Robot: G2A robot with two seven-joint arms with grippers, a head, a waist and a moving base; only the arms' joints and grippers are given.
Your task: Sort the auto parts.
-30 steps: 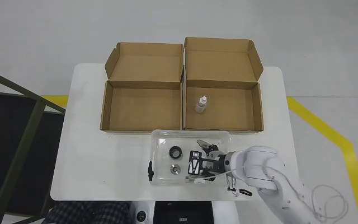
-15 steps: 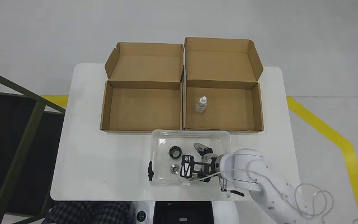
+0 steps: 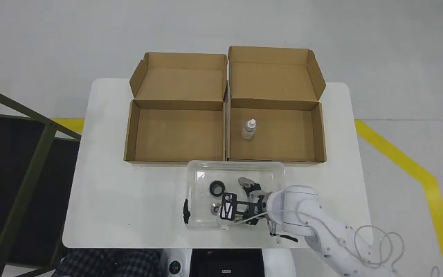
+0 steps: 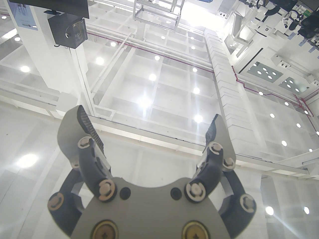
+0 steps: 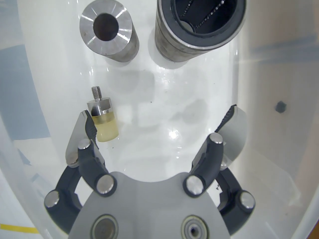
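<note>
Sorting is judged early-stage. One small bottle-like part (image 3: 249,129) is found standing in the right cardboard box (image 3: 294,138); no other part is seen in a box. Three parts are left in the clear bin (image 3: 235,164): linear bearing (image 5: 199,16), steel bush (image 5: 108,38), small stud w/ yellowish cap (image 5: 102,120). Right gripper (image 5: 159,115) is held low inside the bin, fingers wide apart, nothing gripped; the stud lies just beside one finger. Left gripper (image 4: 148,115) is pointed up, well open, empty.
</note>
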